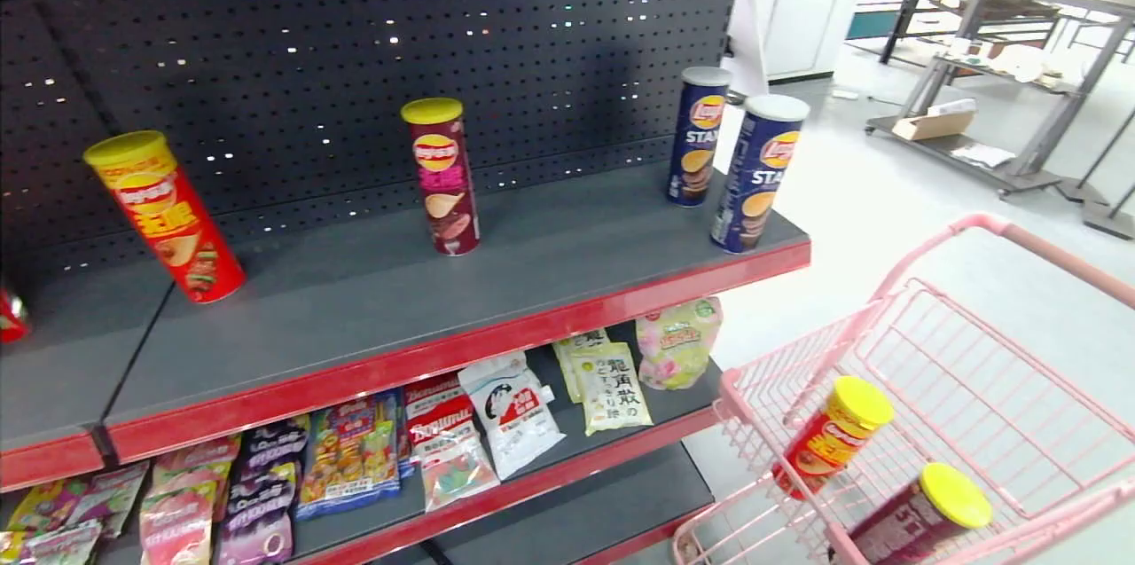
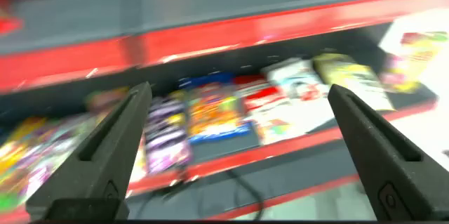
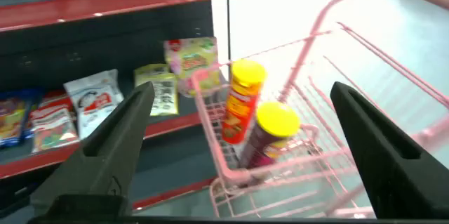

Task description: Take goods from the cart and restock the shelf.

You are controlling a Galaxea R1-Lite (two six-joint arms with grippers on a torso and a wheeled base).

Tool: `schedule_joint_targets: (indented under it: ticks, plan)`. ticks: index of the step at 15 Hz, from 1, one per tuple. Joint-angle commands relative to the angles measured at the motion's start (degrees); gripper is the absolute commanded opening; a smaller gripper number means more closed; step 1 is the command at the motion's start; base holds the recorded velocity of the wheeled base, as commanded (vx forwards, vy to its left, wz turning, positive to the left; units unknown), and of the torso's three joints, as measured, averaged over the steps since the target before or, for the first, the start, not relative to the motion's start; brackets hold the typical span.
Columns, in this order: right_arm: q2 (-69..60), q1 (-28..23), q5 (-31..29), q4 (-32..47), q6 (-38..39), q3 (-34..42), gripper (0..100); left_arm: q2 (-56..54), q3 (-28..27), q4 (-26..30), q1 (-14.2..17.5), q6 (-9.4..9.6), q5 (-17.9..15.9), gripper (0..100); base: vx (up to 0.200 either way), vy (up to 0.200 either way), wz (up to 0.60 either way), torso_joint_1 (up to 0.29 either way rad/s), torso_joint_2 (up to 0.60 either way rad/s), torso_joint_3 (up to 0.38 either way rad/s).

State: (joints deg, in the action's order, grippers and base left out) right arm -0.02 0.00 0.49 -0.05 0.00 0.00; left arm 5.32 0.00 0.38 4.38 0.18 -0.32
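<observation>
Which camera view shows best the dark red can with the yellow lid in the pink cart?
The right wrist view: the dark red can shows from yellow lid down most of its body, beside the red can. In the head view the rim of the cart hides part of it. The left wrist view faces snack bags.

Head view overlooks shelf (image 1: 550,228) and cart (image 1: 1020,232); wrist views look closer.

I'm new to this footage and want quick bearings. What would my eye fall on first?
Tall chip cans stand on the grey upper shelf: a red can at the left, a maroon can mid-shelf, two blue cans at the right end. Next, the pink cart lower right, holding two yellow-lidded cans.
</observation>
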Motion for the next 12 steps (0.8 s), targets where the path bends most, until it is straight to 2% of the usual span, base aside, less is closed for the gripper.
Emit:
schedule_joint_targets:
  ticks: [1,8,12]
  plan:
    - [0.0,0.0,0.0,0.0,0.0,0.0,100,0.1,0.0,0.0,0.0,-0.01,0.0,100,0.0,0.0,-0.6,-0.002,0.0,0.002]
    - [0.0,0.0,0.0,0.0,0.0,0.0,100,0.1,0.0,0.1,0.0,-0.01,0.0,100,0.0,0.0,-0.6,0.004,0.0,0.003]
    - [0.0,0.0,0.0,0.0,0.1,0.0,100,0.1,0.0,0.1,0.0,0.08,-0.1,100,0.0,0.0,0.0,0.0,0.0,0.0]
